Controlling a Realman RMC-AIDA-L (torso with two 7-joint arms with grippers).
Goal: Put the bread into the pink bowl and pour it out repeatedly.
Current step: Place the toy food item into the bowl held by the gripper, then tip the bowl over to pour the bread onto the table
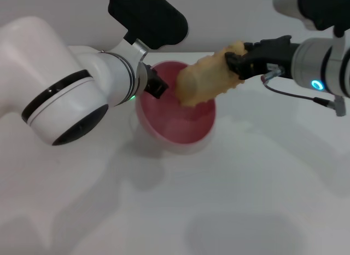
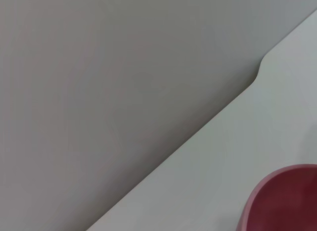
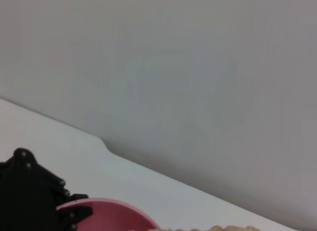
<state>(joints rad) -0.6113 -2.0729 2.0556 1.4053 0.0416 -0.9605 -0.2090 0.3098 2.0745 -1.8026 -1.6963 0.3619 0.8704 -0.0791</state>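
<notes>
The left gripper (image 1: 155,85) clamps the glossy pink bowl's (image 1: 180,132) left rim. The right gripper (image 1: 234,63) grips the bumpy tan bread (image 1: 205,80), tilted over the bowl; bare white table (image 1: 262,189) lies nearer the robot.

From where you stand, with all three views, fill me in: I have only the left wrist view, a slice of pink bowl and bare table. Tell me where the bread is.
Observer: The bread is held by the right gripper, tilted over the pink bowl, its lower end above the inside.
Operator: Report what my left gripper is doing.
Observer: The left gripper is shut on the bowl's rim on the robot's left side.
Operator: Say whether the bowl sits flat.
Observer: It looks tipped, its opening turned toward the head camera.
</notes>
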